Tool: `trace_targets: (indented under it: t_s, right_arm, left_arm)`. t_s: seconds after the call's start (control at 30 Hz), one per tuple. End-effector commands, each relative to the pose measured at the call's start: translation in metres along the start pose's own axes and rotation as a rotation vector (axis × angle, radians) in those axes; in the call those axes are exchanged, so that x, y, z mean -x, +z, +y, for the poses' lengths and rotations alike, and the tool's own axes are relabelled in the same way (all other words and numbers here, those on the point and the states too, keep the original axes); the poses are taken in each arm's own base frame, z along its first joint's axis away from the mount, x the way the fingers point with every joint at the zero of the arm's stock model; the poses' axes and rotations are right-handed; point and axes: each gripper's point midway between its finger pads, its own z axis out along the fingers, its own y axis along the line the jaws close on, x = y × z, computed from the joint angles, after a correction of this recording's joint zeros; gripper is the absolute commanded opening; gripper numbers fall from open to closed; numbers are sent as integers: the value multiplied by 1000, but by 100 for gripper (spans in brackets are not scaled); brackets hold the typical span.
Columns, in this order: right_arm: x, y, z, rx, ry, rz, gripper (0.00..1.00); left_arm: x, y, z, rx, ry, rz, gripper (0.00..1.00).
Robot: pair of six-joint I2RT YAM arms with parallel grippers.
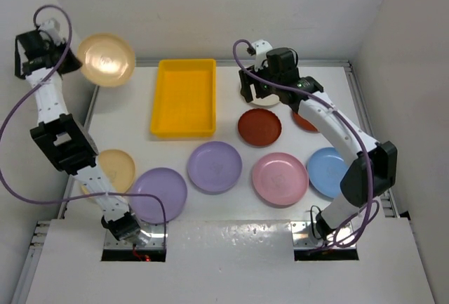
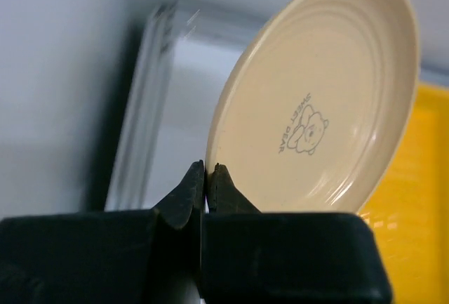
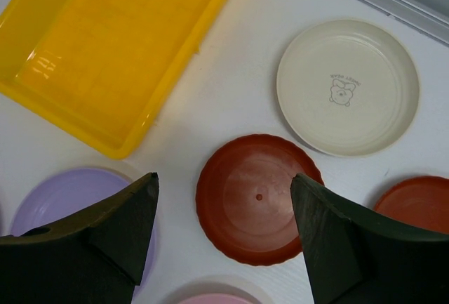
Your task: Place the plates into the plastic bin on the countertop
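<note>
Clerk: Item nearest the lens, left wrist view?
Checker: Left gripper [image 2: 208, 177], jaws pinched tight on the lower rim of one round tan plastic plate [image 2: 316, 100], held tilted, nearly on edge.
Clerk: Destination?
Checker: Bright yellow rectangular plastic bin [image 1: 184, 98], upper centre of the top view. The plate hangs at upper left, so the bin lies to its right.
Clerk: Right gripper [image 3: 224, 181]?
Checker: Jaws wide, holding nothing, over a round brown-red plastic plate [image 3: 256, 199].

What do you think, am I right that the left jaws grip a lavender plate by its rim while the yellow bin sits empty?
Not quite: the plate is tan, not lavender, as the left wrist view shows. The rest stands.
</note>
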Motion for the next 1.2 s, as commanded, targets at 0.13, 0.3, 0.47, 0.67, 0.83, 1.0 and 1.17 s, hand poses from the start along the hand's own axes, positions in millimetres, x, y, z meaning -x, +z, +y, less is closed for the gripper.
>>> trace_targets:
  t_s: [0.13, 0.3, 0.47, 0.67, 0.83, 1.0, 1.17]
  right_arm:
    - [12, -18, -5, -45, 2, -70, 75]
    - [3, -27, -11, -76, 4, -66, 75]
    - [-5, -31, -11, -89, 13, -63, 75]
    - [-7, -38, -10, -94, 17, -68, 75]
    - [-8, -40, -11, -98, 21, -74, 76]
    - [-8, -43, -10, -97, 21, -78, 76]
    - [-8, -46, -9, -91, 21, -82, 78]
  left_arm:
    - [-1, 25, -186, -325, 126, -13, 0]
    - [-66, 56, -237, -336, 268, 129, 0]
    - [-107, 72, -243, -336, 316, 215, 0]
    - [-140, 84, -232, -298, 335, 294, 0]
    - [-176, 92, -236, -324, 362, 378, 11]
    - [-163, 93, -241, -325, 355, 353, 35]
    - [-46, 45, -253, -364, 320, 144, 73]
